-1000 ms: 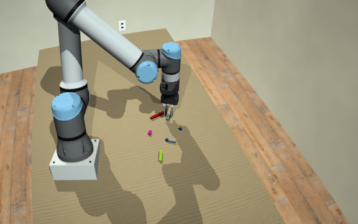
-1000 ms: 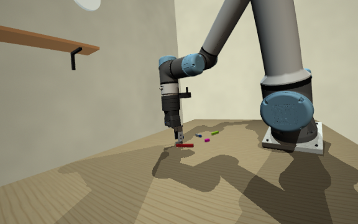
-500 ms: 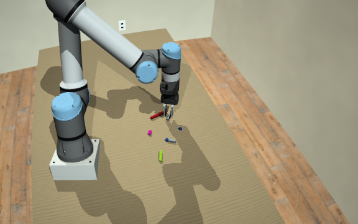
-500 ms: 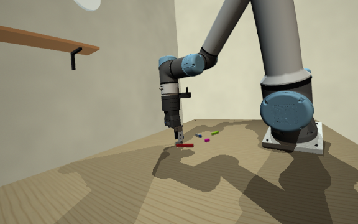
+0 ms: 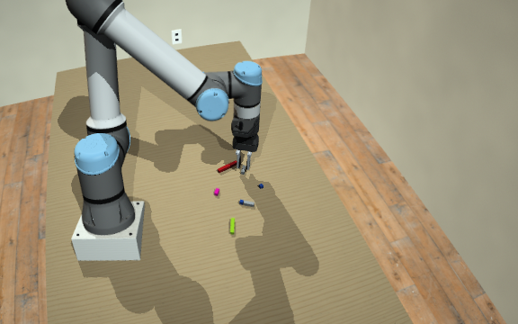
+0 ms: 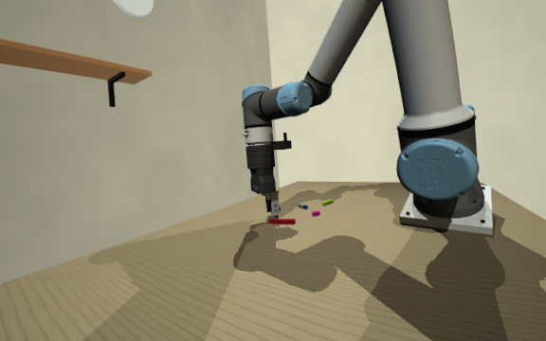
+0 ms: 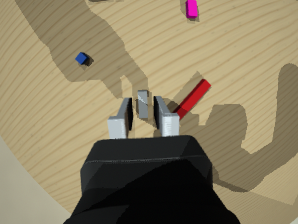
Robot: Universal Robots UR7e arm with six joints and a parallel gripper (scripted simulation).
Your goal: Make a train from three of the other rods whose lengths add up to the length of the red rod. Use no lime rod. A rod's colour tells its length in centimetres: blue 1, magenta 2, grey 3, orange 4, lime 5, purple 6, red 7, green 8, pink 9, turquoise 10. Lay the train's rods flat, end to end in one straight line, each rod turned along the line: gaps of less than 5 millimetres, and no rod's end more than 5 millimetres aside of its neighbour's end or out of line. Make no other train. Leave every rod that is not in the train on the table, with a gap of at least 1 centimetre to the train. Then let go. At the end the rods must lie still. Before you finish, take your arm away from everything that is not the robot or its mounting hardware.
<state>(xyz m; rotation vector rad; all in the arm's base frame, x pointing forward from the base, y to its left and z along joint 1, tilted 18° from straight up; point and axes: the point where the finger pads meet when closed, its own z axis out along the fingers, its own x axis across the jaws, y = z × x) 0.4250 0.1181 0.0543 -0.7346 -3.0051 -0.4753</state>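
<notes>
My gripper (image 5: 244, 167) (image 7: 143, 106) is open, its fingers low around a loose grey rod (image 5: 243, 171) (image 7: 143, 96), with a gap on each side in the wrist view. The red rod (image 5: 227, 166) (image 6: 282, 221) (image 7: 194, 98) lies slanted close beside the fingers. A blue rod (image 5: 261, 185) (image 7: 81, 58) lies alone. Another blue rod (image 5: 241, 202) (image 6: 305, 206) lies at one end of a second grey rod (image 5: 248, 203) (image 6: 300, 206), roughly in line; any small gap is too fine to tell. A magenta rod (image 5: 217, 192) (image 6: 316, 213) (image 7: 191, 8) lies apart.
A lime rod (image 5: 232, 226) (image 6: 328, 202) lies beyond the blue and grey pair, on the side away from the gripper. The robot's base block (image 5: 108, 248) (image 6: 448, 226) stands on the table. Arm shadows cross the table around the rods.
</notes>
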